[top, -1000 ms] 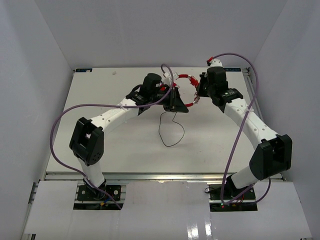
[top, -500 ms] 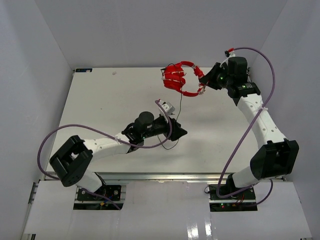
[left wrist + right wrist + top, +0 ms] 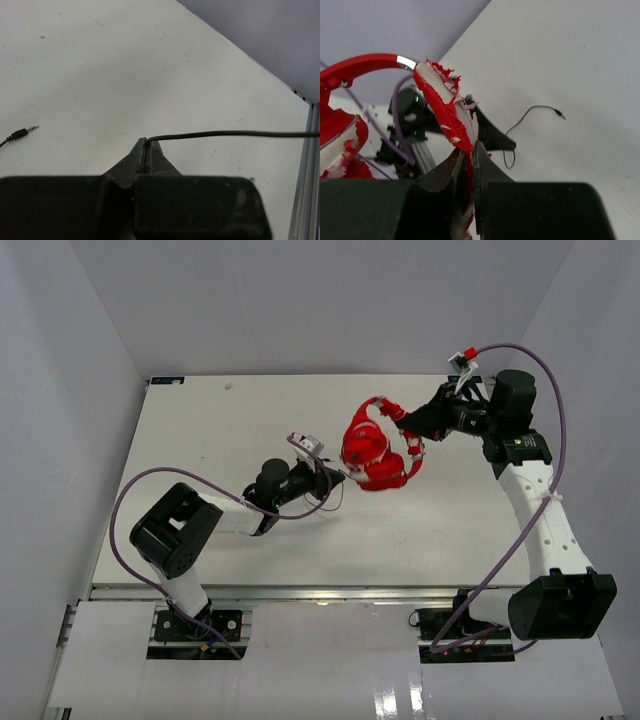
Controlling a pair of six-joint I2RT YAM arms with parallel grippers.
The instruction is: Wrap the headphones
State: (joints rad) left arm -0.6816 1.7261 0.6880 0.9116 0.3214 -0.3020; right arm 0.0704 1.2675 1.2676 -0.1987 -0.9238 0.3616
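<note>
The red headphones (image 3: 375, 455) hang in the air over the middle of the table, earcups down. My right gripper (image 3: 412, 426) is shut on their headband (image 3: 442, 107), whose red padding is torn and peeling; one earcup (image 3: 337, 142) shows at the left of the right wrist view. My left gripper (image 3: 335, 478) is low over the table, just left of the earcups, and shut on the thin black cable (image 3: 225, 133). The cable leaves the fingertips (image 3: 146, 142) and runs right. Its plug (image 3: 22, 132) lies on the table, also seen in the right wrist view (image 3: 560, 114).
The white table (image 3: 200, 440) has grey walls on three sides. Purple robot cables (image 3: 535, 370) loop beside both arms. A metal rail (image 3: 305, 165) runs along the table's right edge in the left wrist view.
</note>
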